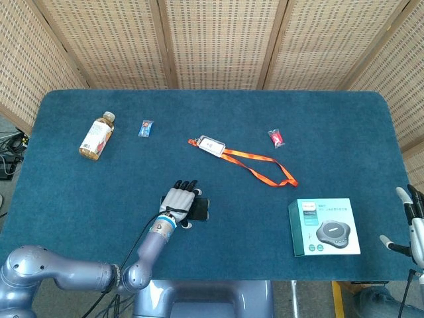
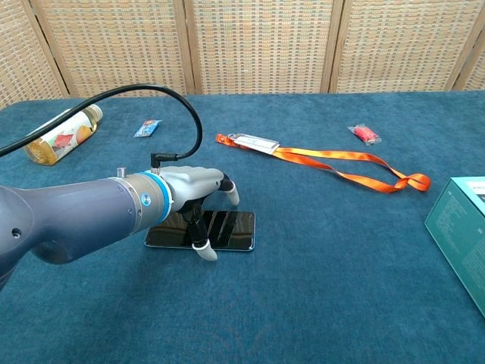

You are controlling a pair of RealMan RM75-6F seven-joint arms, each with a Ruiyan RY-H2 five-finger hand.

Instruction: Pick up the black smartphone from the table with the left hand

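Felted blue table [image 2: 326,288]; left hand [image 2: 195,188] over glossy flat smartphone [image 2: 227,228].

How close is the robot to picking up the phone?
Done: the left robot hand has reached the black smartphone and is spread over it. In hand: its thumb tip sits at the phone's near edge, so it looks like it is lining up a grip. Left: closing on the phone and lifting it, since it lies flat on the table.

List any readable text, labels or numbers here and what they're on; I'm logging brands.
None can be read.
Box: small print on its lid, too blurred.
Bottle: label print too small.
Badge on the lanyard: print illegible.
Phone: no text visible.
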